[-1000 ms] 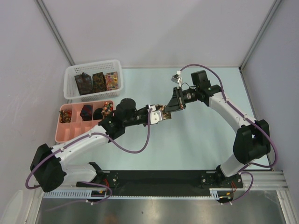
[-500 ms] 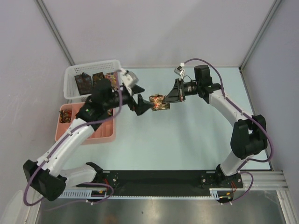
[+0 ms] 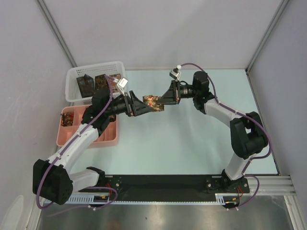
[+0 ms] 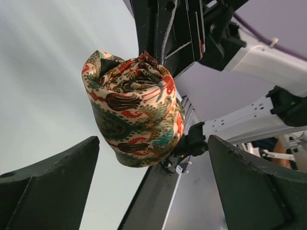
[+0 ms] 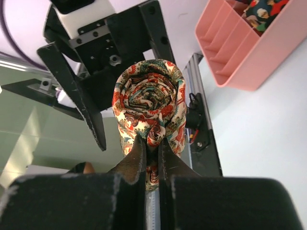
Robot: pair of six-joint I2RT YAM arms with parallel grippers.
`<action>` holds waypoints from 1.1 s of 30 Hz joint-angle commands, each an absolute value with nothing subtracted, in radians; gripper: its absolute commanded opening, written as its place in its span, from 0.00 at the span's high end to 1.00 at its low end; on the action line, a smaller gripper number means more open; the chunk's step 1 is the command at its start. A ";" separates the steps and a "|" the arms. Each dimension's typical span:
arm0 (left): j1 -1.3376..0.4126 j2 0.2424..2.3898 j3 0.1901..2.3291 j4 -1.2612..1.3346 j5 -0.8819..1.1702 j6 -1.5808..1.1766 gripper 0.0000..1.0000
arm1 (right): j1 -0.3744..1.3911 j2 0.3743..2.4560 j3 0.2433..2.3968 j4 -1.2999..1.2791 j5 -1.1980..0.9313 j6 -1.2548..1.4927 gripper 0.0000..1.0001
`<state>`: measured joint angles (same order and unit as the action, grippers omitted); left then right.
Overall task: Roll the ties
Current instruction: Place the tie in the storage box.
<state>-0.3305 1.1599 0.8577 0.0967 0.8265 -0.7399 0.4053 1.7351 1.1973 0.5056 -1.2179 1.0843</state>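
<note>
1. The rolled tie hangs in mid-air over the middle of the table, its edge pinched tight by the right gripper.
2. The left gripper is spread wide, straddling the roll without touching it.
3. I reckon the left should close squarely across the coil before the right releases, or the roll may unwind.

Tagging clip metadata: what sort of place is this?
Probably a lab robot cell: grey partition walls, two arms bolted to a rail at a pale table, right end effector pinching a rolled tie.
</note>
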 commanded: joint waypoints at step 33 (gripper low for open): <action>-0.313 1.167 0.745 0.420 0.822 -1.075 0.55 | 0.476 1.735 1.163 0.727 -1.213 1.232 1.00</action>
